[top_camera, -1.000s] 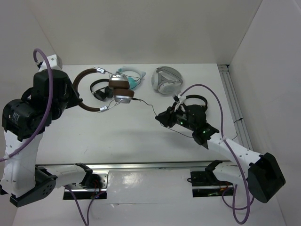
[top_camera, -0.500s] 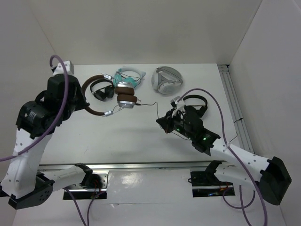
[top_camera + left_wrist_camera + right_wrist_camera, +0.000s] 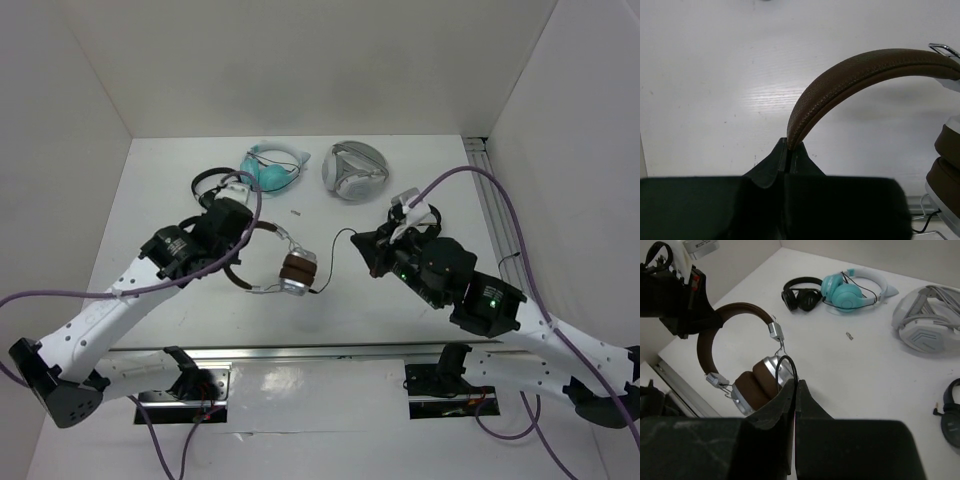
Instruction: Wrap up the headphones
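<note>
The headphones (image 3: 293, 272) are held by the headband (image 3: 865, 65) in my clamped left gripper (image 3: 788, 146); my right gripper (image 3: 795, 385) pinches the cable (image 3: 788, 362), which I judge needs winding around the headband next.

— What sits on the white table (image 3: 400, 170)?
— Along the far side, a small black headset (image 3: 807, 299) just beside a teal pair (image 3: 845, 290) with a white band. Further right, apart from them, is a grey-white headset (image 3: 927, 325).
— Anything nearer?
— A tiny pale scrap (image 3: 849, 335) lies alone in front of the teal pair. Part of a dark headset (image 3: 951, 420) shows at the right, and a metal rail (image 3: 497, 215) runs along that edge.
— And the brown headphones (image 3: 298, 275)?
— Their earcups hang clear of the surface.
</note>
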Robot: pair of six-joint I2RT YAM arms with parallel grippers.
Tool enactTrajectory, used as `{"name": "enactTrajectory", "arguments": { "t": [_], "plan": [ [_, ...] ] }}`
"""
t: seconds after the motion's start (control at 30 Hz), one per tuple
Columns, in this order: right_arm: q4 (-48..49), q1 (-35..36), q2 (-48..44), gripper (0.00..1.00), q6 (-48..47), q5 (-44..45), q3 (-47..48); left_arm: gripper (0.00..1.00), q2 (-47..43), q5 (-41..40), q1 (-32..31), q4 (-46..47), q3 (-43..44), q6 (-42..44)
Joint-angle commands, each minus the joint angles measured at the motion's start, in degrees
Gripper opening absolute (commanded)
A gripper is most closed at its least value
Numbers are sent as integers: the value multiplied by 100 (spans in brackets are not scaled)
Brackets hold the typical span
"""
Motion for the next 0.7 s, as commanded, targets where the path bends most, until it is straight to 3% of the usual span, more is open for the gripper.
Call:
{"name": "enactTrajectory", "arguments": {
  "t": [0.0,0.1,0.13,0.23,0.43,0.67],
  "plan": [
    [-898,99,360,0,-453,-4,549,0,-99,68,-580,846,-40,463],
    [-1118,335,572,0,-611,-4,665,0,-99,763,-1179,1153,-93,1008],
    [-1180,406,624,0,-612,-4,726,0,-99,921,-1686,1206,-154,1114],
    [-1180,477,625,0,-691,-66,674,0,-46,984,-2513,1268,-207,1326],
    [-1048,477,493,0,-744,145,472,0,77,1501,-2877,1268,-260,1458],
    [-944,477,598,0,-744,-91,349,0,-406,1836,-2877,1268,-207,1510]
  ]
}}
